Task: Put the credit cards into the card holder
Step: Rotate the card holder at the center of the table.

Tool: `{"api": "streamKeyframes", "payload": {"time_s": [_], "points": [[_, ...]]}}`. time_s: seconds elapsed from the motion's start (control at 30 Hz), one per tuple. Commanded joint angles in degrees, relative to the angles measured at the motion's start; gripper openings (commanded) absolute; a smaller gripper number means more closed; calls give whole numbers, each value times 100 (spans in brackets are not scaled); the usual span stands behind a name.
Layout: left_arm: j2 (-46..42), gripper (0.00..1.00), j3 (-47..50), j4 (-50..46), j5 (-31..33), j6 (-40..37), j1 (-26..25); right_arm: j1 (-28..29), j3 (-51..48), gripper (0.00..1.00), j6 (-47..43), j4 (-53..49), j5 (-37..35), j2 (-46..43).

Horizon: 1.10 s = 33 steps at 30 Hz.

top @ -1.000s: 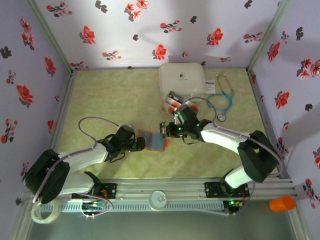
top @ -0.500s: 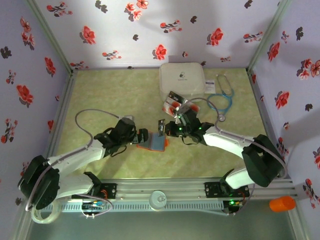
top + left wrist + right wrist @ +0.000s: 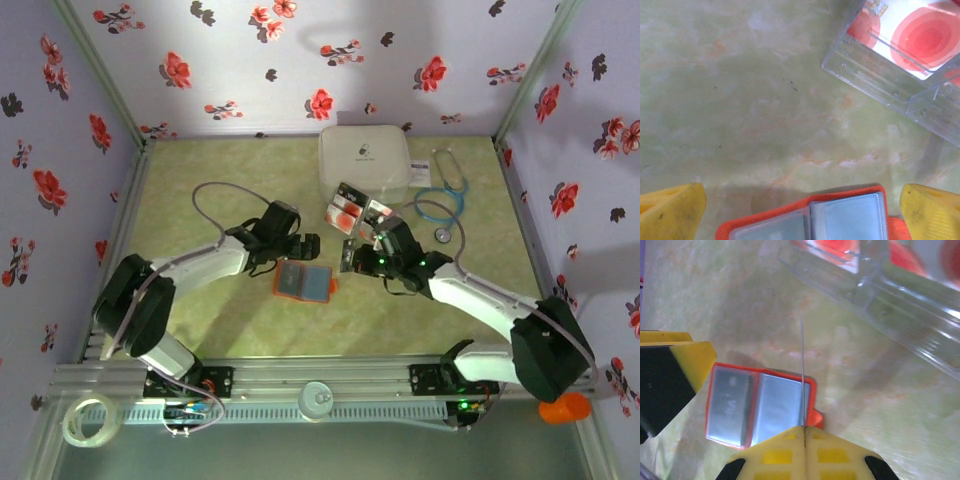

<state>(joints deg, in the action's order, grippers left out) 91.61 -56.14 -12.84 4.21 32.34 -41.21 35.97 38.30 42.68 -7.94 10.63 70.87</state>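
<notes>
We find the small flat orange folding card holder [image 3: 303, 281] lying open on the pale green marbled table [image 3: 210, 190]. Its grey-blue pockets face up, midway between the two arms.

The left gripper [image 3: 306, 243] hangs over the holder's far edge. Its yellow fingers [image 3: 671, 212] are spread wide with nothing held; in the left wrist view the holder's edge sits between them.

The right gripper [image 3: 349, 258] is clamped on one thin credit card [image 3: 803, 375]. The card stands upright, edge-on to the wrist camera, above the holder's right rim. We cannot tell whether it touches the holder.

The remaining credit cards [image 3: 920, 35], pale with red discs, lie in a clear plastic tray [image 3: 880, 82] just beyond the holder. The tray is next to a large white rounded case [image 3: 365, 155].

Markings:
- The white case bears a small dark emblem with print beside it, too small to read.
- One card in the tray carries a fine line of print along its red disc, not legible.
- The holder's left pocket shows faint marks that we cannot make out.

A blue-tubed stethoscope [image 3: 445, 200] lies right of the case.
</notes>
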Motion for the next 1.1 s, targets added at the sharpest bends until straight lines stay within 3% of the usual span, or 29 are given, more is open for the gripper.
{"api": "streamKeyframes", "payload": {"time_s": [0.0, 0.33, 1.07], "points": [[310, 100, -279, 34, -250, -140, 43, -105, -135, 0, 13, -328, -169, -254], [674, 100, -431, 54, -513, -70, 4, -180, -167, 0, -13, -392, -158, -387], [291, 100, 281, 280, -598, 268, -233, -186, -141, 0, 8, -240, -33, -224]]}}
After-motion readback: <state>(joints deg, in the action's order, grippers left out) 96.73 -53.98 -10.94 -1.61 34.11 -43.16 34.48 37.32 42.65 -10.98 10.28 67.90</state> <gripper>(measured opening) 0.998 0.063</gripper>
